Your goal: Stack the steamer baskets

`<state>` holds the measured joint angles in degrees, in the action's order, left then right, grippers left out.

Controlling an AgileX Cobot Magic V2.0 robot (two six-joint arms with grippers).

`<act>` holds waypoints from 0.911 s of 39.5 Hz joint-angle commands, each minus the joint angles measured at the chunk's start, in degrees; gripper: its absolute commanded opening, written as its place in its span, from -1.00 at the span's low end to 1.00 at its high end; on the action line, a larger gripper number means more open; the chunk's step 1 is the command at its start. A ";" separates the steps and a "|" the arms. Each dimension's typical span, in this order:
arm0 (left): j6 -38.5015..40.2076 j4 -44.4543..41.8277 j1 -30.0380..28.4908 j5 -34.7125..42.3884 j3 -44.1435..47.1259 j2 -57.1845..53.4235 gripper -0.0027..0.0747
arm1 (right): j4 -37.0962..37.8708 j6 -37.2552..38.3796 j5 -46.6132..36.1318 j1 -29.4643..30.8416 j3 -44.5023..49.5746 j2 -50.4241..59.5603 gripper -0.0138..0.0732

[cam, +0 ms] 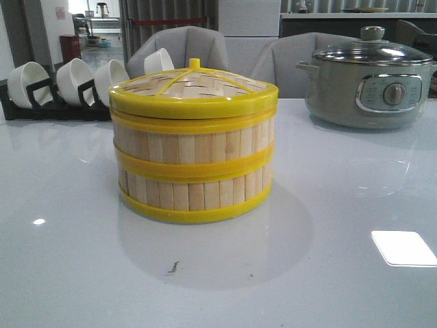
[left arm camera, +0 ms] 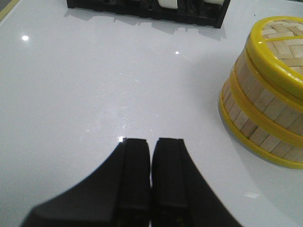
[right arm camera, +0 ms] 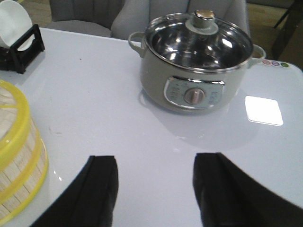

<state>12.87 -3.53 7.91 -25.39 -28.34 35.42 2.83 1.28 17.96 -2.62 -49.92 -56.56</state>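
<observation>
Left tool (left arm camera: 151,179) pressed closed on nothing; right tool (right arm camera: 156,189) spread wide, empty, beside steamer baskets (cam: 194,160).

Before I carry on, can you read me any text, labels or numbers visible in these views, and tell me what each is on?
No text can be read.
Electric pot control panel: markings around the dial, too blurred to read.
Red sign on the far wall: too small to read.
Steamer baskets, lid: no markings.

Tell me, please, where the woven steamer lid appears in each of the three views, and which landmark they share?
Front view: the lid sits atop the stacked steamer baskets, centre frame.
Left wrist view: its rim shows at the right edge.
Right wrist view: only a yellow arc at the left edge.
Shared landmark: the black bowl rack.
</observation>
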 commanded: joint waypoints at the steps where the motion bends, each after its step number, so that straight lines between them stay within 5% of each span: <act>1: 0.59 0.29 0.13 4.53 -1.65 -0.21 -0.70 | 0.88 -0.40 -5.90 2.33 4.70 7.29 0.40; 18: 0.59 0.29 0.13 4.53 -1.65 -0.21 -0.70 | 0.88 -0.40 -11.64 6.15 29.43 32.23 0.40; 36: 0.59 0.29 0.13 4.53 -1.65 -0.21 -0.70 | 0.88 -0.40 -15.18 6.67 36.64 41.58 0.33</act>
<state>12.87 -3.53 7.91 -25.39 -28.34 35.42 2.83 1.28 8.66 3.75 -11.63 -14.63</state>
